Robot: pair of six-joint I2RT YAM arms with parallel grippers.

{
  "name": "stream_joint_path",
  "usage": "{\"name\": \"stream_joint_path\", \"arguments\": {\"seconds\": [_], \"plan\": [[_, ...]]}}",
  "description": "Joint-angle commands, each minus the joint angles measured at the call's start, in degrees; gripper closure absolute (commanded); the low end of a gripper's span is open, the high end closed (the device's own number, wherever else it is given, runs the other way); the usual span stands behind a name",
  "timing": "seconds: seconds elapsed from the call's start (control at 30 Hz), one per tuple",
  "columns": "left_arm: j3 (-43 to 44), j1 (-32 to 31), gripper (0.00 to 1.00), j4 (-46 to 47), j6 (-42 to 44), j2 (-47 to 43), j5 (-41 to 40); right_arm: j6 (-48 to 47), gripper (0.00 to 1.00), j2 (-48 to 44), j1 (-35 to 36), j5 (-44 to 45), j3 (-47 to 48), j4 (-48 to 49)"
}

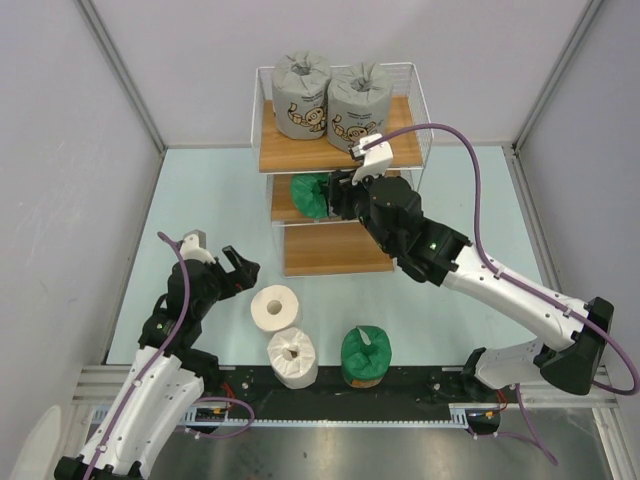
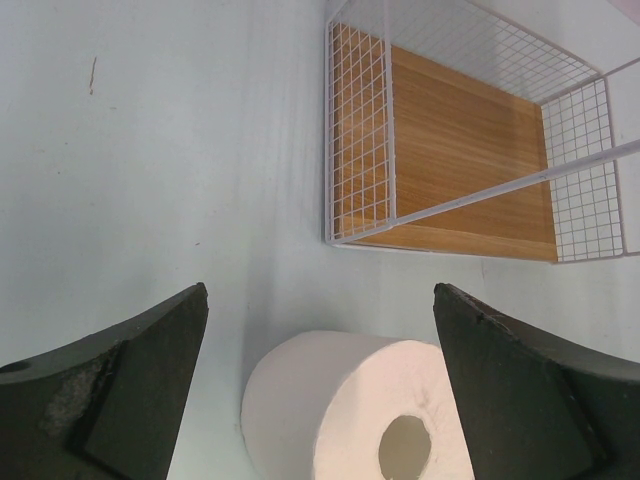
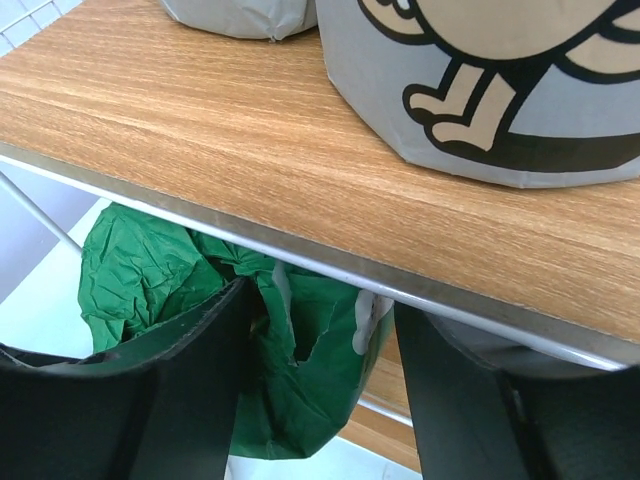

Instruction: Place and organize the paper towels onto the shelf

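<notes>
Right wrist: a crinkled green paper-towel roll (image 3: 150, 270) sits between the jaws of your right gripper (image 3: 320, 305), grip unclear; retracting may snag its wrap.

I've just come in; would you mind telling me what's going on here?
Two robot arms are stocking a shelf with paper towel rolls. The right gripper is at the middle tier, its fingers either side of a green roll lying there; whether it grips is unclear. Two grey rolls stand on the top tier. The left gripper hovers open beside a white roll on the table, where another white roll and a second green roll wait.
</notes>
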Motion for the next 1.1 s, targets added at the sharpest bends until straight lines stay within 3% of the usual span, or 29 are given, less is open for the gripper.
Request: {"name": "stream_joint_path", "arguments": {"seconds": [0.0, 0.67, 0.83, 0.97, 1.07], "plan": [[0.1, -0.3, 0.00, 1.2, -0.4, -0.6, 0.7, -0.7, 0.35, -1.8, -0.5, 1.9, 2.4, 5.3], [0.4, -0.3, 0.00, 0.8, -0.5, -0.8, 1.0, -2.5, 0.34, -7.4, 0.2, 1.0, 1.9, 5.7], [0.5, -0.3, 0.00, 0.7, -0.5, -1.2, 0.9, -1.4, 0.34, -15.3, 2.4, -0.3, -2.8, 1.6], [0.5, -0.3, 0.00, 0.8, -0.3, -0.8, 1.0, 0.6, 0.33, -22.4, 5.4, -4.4, -7.6, -7.2], [0.5, -0.3, 0.00, 1.1, -0.1, -0.5, 1.1, 6.7, 0.32, -27.1, 9.3, -2.9, -12.5, -15.1]]}}
